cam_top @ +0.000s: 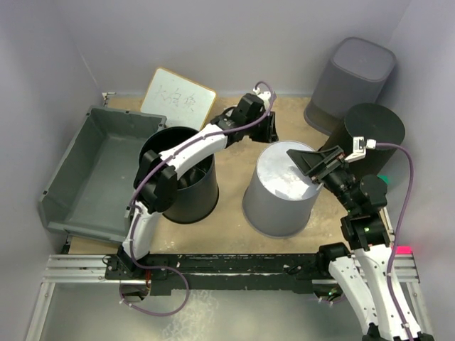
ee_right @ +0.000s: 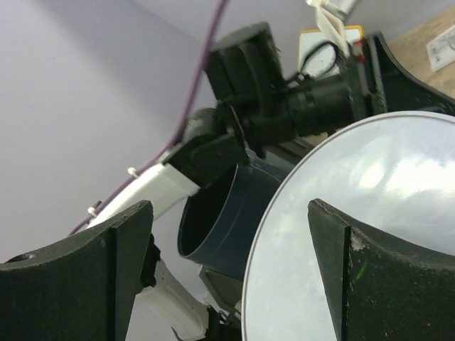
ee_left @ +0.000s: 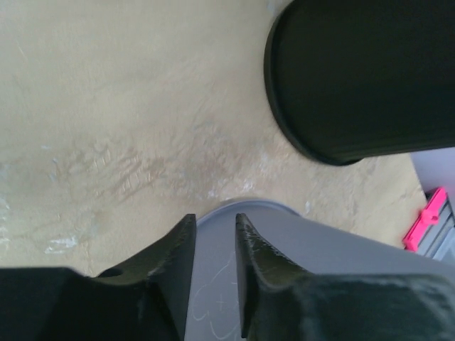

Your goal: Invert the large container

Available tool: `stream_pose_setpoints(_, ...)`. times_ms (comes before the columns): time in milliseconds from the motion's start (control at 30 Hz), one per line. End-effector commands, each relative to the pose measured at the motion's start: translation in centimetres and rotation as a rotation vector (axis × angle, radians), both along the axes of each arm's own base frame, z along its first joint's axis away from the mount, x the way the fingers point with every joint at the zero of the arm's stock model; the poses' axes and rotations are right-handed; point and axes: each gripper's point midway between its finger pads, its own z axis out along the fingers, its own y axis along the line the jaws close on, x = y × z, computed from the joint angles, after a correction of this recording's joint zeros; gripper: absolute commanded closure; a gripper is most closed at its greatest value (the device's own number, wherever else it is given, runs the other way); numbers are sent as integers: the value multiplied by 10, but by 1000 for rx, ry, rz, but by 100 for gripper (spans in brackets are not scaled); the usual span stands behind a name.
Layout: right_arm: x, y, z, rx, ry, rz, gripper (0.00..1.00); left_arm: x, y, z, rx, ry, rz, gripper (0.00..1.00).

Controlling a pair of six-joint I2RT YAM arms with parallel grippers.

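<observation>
The large container (cam_top: 99, 170) is a wide grey tub at the table's left side, open side up, against the left wall. It shows in the top view and partly in the right wrist view. My left gripper (cam_top: 270, 129) is far from it, over the far edge of an upturned grey bucket (cam_top: 281, 188). In the left wrist view its fingers (ee_left: 215, 217) stand a narrow gap apart with nothing between them. My right gripper (cam_top: 311, 165) is wide open over the same bucket's right edge; in the right wrist view (ee_right: 229, 213) the bucket's pale base (ee_right: 377, 213) lies under it.
An open black bucket (cam_top: 186, 177) stands between the tub and the grey bucket, under the left arm. An upturned black bucket (cam_top: 366, 135) and a tall dark-grey square bin (cam_top: 352, 82) stand at the back right. A whiteboard (cam_top: 178, 99) leans at the back.
</observation>
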Motion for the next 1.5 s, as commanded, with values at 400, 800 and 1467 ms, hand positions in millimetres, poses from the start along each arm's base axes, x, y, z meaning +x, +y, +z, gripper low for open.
stream_pose_setpoints(400, -77, -85, 21, -873, -149, -247, 0, -87, 123, 187, -7, -402, 21, 63)
stream_pose_setpoints(800, -97, -50, -82, -880, -18, 76, 0, -158, 189, 165, -20, -371, 94, 62)
stream_pose_setpoints(1467, 72, -67, -124, -603, 306, -319, 0, -171, 217, 221, -85, -426, 176, 62)
